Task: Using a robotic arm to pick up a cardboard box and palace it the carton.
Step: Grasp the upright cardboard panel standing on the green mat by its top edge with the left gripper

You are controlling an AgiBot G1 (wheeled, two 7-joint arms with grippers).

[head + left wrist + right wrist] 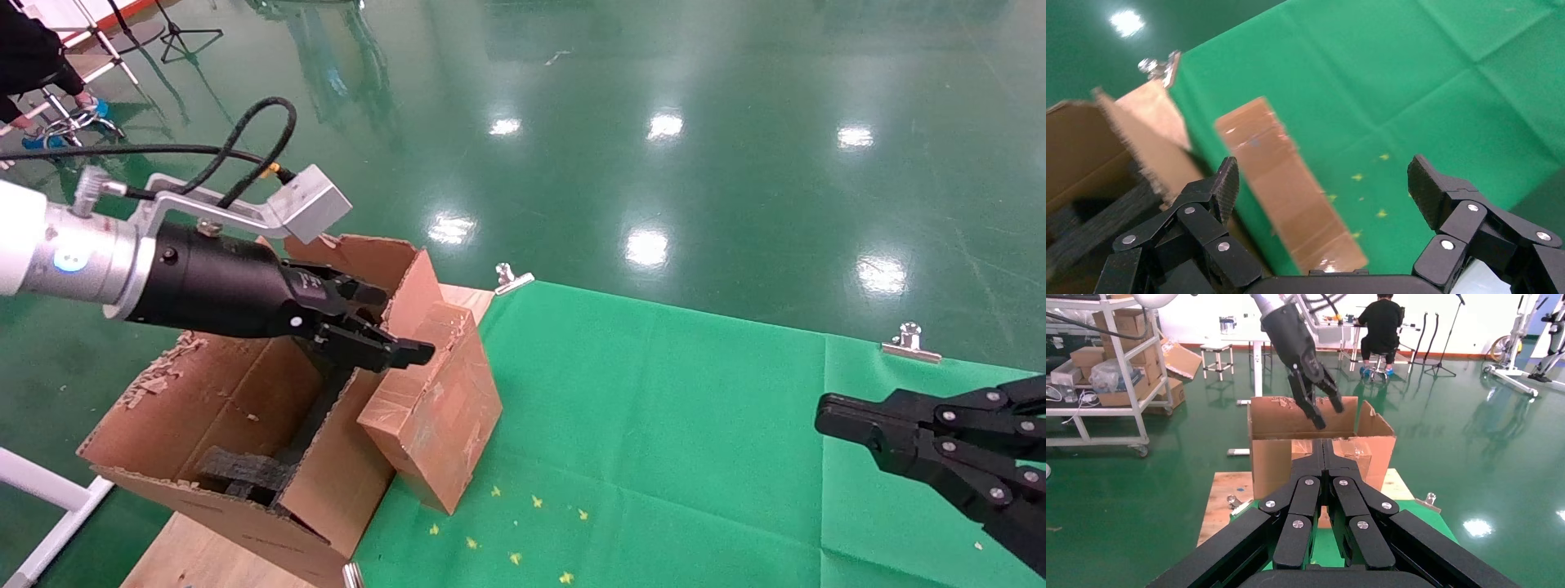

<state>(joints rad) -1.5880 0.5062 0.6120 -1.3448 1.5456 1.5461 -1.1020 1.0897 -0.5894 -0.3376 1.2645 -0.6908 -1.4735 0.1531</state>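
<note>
The small brown cardboard box [441,408] stands tilted on the green cloth, leaning against the outer wall of the carton [196,408]. The carton is large, has ragged flaps and holds black foam [245,469]. My left gripper [396,322], on the white and silver arm, hovers open over the carton's near flap and the top of the box, holding nothing. In the left wrist view the box [1291,190] lies below the spread fingers [1226,184], apart from them. My right gripper [825,420] is parked at the right, shut and empty. From the right wrist view, the box [1358,456] shows just behind its tips.
The green cloth [695,425] is pinned by metal clips [511,279] [909,343] and speckled with small yellow bits. A bare wooden board [204,555] lies under the carton. Beyond it, the right wrist view shows shelves [1107,355] and a seated person [1379,324].
</note>
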